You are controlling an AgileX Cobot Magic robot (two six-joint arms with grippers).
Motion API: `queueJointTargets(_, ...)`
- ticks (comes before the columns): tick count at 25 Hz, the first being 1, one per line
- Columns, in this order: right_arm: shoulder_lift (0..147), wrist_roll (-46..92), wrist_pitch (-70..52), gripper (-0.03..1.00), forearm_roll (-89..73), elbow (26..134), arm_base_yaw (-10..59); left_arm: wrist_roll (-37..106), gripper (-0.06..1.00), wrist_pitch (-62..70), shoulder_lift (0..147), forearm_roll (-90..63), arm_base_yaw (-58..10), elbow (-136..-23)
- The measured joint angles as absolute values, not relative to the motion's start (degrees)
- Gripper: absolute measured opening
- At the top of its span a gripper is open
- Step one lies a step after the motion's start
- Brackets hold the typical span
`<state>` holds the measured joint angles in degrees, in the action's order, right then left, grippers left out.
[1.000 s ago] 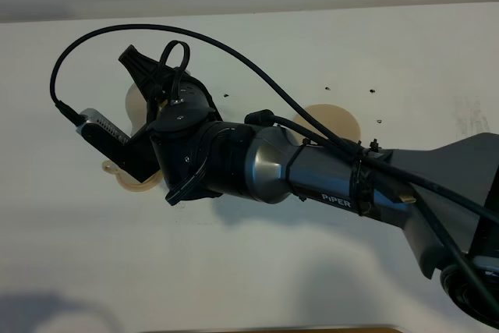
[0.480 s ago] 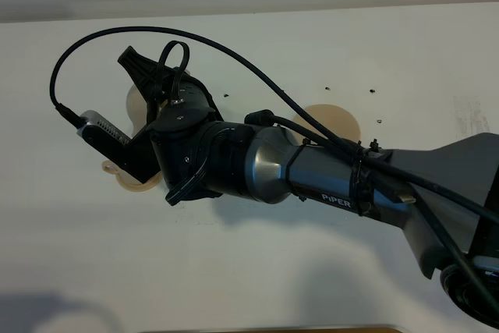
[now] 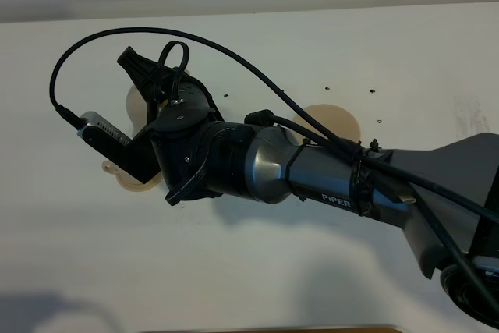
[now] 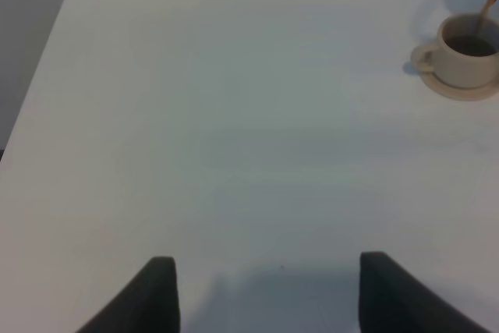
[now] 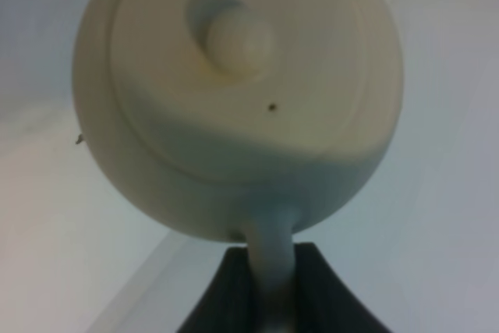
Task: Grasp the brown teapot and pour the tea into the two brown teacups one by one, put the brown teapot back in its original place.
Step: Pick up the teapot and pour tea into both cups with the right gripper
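Observation:
The brown teapot fills the right wrist view, lid knob up, and my right gripper is shut on its loop handle. In the exterior view the right arm reaches across to the left and hides the pot. One brown teacup stands on its saucer with dark tea inside, and a thin tan streak comes down at its rim. That cup's saucer peeks out under the wrist. The original place, a wide tan saucer, lies bare behind the arm. My left gripper hovers open over bare table.
A pale tan patch shows beside the right wrist; I cannot tell whether it is pot or cup. The white table stretches toward the front. Small dark specks dot it at the back.

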<state>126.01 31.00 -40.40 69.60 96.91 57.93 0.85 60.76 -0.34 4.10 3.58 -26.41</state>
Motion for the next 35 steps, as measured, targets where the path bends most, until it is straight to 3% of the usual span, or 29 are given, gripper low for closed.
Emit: queueJointTargets(35, 126.0, 35.4, -40.6, 0.11, 71.4, 96.9, 58.4, 0.9, 0.49, 60.8, -0.3, 4.1, 3.6, -26.4)
